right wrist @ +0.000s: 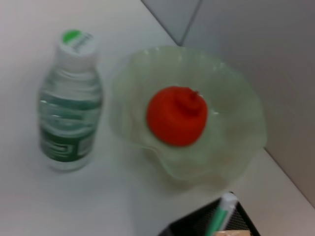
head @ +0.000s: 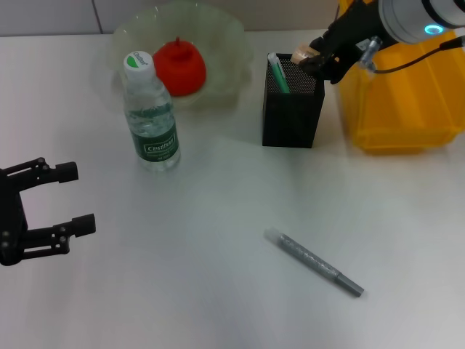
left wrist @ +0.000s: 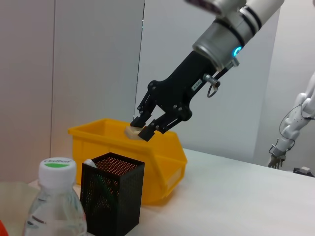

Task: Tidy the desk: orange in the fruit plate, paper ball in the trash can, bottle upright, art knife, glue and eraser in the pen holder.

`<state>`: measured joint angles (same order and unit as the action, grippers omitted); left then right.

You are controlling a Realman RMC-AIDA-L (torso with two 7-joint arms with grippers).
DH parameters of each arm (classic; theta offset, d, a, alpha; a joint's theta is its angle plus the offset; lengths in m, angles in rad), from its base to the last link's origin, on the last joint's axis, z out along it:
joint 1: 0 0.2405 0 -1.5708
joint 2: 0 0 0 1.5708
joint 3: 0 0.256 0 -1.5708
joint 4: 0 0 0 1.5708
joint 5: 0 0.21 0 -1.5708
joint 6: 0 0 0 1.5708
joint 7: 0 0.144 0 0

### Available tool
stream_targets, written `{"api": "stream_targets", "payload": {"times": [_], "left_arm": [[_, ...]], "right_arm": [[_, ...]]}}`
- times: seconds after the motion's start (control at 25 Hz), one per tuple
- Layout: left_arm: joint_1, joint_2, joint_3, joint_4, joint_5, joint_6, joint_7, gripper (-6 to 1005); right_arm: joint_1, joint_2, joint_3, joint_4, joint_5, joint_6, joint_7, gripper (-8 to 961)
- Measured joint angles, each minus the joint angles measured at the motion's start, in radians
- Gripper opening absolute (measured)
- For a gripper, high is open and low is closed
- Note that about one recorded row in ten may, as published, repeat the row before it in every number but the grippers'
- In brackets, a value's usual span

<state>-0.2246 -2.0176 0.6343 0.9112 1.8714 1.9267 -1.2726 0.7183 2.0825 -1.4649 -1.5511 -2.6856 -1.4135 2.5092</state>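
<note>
My right gripper (head: pixel 309 59) is shut on a beige eraser (head: pixel 301 54) just above the rim of the black mesh pen holder (head: pixel 290 109); the left wrist view shows it (left wrist: pixel 142 132) holding the eraser (left wrist: pixel 131 131) over the holder (left wrist: pixel 112 196). A green-and-white glue stick (head: pixel 277 73) stands in the holder. The grey art knife (head: pixel 314 262) lies on the table at the front. The bottle (head: pixel 150 123) stands upright. The red-orange fruit (head: pixel 179 67) sits in the pale green fruit plate (head: pixel 225 43). My left gripper (head: pixel 78 198) is open and empty at the left. No paper ball is in view.
A yellow bin (head: pixel 407 102) stands right of the pen holder, under my right arm. The right wrist view shows the bottle (right wrist: pixel 69 113), the fruit (right wrist: pixel 176 116) in the plate (right wrist: pixel 236 98) and the glue stick (right wrist: pixel 220 216).
</note>
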Motion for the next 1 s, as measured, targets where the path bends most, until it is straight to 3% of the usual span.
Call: {"api": "stream_targets", "payload": {"times": [0.44, 0.68, 0.8, 0.84, 1.0], "left_arm": [[-0.008, -0.003, -0.001, 0.000, 0.000, 0.001, -0.013, 807], [-0.009, -0.003, -0.001, 0.000, 0.000, 0.004, -0.014, 807], [-0.010, -0.003, 0.002, 0.000, 0.000, 0.006, -0.013, 807], [-0.011, -0.003, 0.003, 0.000, 0.000, 0.006, -0.011, 807], [-0.016, -0.002, 0.005, 0.000, 0.000, 0.004, -0.001, 807]], "right_arm": [[-0.004, -0.002, 0.014, 0.149, 0.056, 0.149, -0.096, 275], [0.005, -0.002, 0.022, 0.158, 0.052, 0.156, -0.098, 407], [0.003, -0.003, 0.026, 0.104, 0.052, 0.092, -0.074, 473], [0.005, -0.002, 0.020, 0.036, 0.052, -0.007, -0.024, 495], [0.032, -0.002, 0.013, -0.017, 0.050, -0.163, 0.057, 569]]}}
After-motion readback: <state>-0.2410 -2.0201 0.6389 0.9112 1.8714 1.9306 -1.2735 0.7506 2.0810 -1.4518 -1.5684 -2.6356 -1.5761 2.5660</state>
